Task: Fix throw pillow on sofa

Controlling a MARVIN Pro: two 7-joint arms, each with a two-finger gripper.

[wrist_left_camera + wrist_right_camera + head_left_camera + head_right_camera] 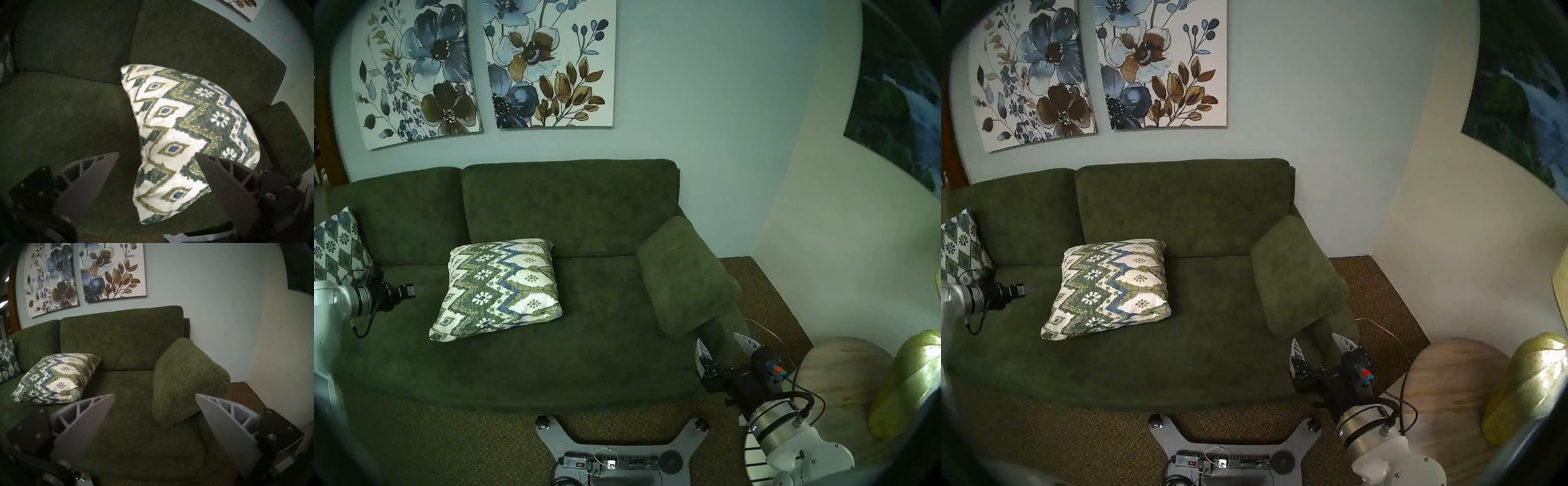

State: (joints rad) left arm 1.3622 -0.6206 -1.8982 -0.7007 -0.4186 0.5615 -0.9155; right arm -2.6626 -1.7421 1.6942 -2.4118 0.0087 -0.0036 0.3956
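Observation:
The throw pillow (499, 288), cream with green and blue zigzags, lies slanted on the seat of the dark green sofa (568, 203), left of centre, its far edge against the back cushions. My left gripper (412, 291) hovers over the seat just left of the pillow, open and empty. In the left wrist view the pillow (178, 135) fills the space ahead of the spread left gripper (156, 154). My right gripper (717, 337) is open and empty at the sofa's front right corner. In the right wrist view the pillow (56, 378) lies far left of the right gripper (154, 394).
A blue-white diamond-lattice pillow (334, 251) leans at the sofa's left end. The plain green armrest cushion (683, 275) sits just beyond my right gripper. A round wooden table (843, 383) with a yellow-green object (904, 383) stands right. My base (619, 451) is on brown carpet.

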